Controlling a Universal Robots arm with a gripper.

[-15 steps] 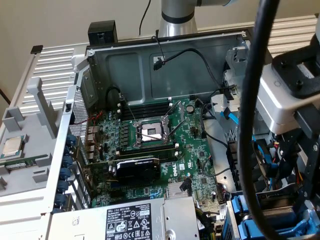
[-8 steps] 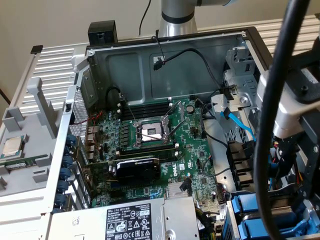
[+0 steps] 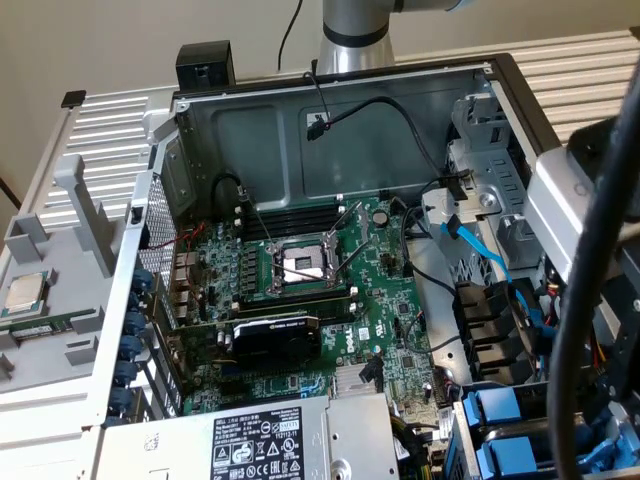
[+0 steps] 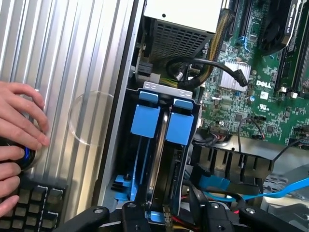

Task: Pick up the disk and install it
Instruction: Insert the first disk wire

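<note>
The gripper [image 4: 169, 220] hangs over the bay [image 4: 164, 87] at the case's corner; whether it grips anything I cannot tell. Under it the disk [image 4: 161, 154] stands on edge between blue tabs [image 4: 145, 118], likely so it slides along the rails. The motherboard [image 4: 260, 82] lies beyond.

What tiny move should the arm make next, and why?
Probably ease straight toward them a little: the end effector hangs right over the blue disk frames standing in their bay, with a blue cable close by, so a slow, straight approach seems safest.
</note>
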